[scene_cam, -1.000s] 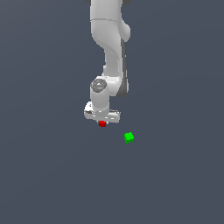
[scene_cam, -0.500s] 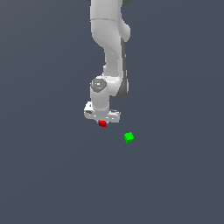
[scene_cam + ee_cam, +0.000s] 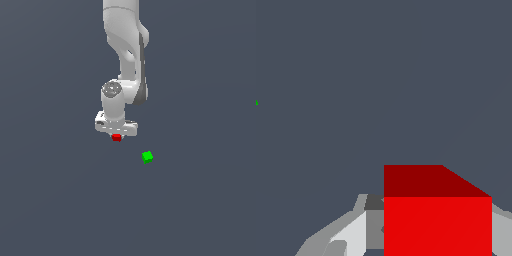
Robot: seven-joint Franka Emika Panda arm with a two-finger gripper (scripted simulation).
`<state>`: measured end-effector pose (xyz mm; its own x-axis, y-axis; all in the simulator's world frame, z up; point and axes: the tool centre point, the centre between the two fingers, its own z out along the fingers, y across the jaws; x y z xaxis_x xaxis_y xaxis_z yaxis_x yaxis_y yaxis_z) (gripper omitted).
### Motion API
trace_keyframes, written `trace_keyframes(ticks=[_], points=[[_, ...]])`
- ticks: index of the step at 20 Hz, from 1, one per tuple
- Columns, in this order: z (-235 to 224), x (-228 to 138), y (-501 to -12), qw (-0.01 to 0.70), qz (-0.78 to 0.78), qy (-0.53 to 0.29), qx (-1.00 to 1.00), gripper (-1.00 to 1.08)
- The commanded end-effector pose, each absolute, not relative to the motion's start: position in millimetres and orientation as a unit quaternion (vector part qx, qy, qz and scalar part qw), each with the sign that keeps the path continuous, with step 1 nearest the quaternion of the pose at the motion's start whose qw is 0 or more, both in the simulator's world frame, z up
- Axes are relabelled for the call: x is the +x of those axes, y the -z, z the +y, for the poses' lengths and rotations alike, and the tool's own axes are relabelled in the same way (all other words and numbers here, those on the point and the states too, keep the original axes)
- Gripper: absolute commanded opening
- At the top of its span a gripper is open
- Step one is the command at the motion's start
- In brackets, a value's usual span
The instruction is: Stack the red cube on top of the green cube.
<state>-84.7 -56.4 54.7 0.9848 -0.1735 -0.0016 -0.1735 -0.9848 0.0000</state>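
The red cube [image 3: 116,137] sits right under the white gripper [image 3: 116,136], between its fingers. In the wrist view the red cube [image 3: 437,215] fills the space between the two grey fingertips [image 3: 358,230], which touch its sides, so the gripper is shut on it. The green cube [image 3: 147,157] lies on the dark grey floor, apart from the gripper, toward the exterior view's right and a little nearer the camera. In the wrist view only a sliver of the green cube [image 3: 257,103] shows at the picture's edge.
The plain dark grey floor [image 3: 60,200] stretches all around. The white arm [image 3: 127,60] rises behind the gripper. No other objects show.
A slight movement. The gripper has risen a little with the red cube between its fingers, and the green cube has not moved.
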Motion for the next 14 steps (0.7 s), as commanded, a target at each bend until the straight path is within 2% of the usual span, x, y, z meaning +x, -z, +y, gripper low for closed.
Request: trace_keyframes(ticks=[1,8,14], points=[[-56.4,-84.6,-71.6,0.000,0.087,0.000,-0.996,-1.00],[-56.6,-84.2,-110.0,0.000,0.087,0.000,-0.996,-1.00],[-56.8,-83.4,-121.6,0.000,0.087,0.000,-0.996,-1.00]])
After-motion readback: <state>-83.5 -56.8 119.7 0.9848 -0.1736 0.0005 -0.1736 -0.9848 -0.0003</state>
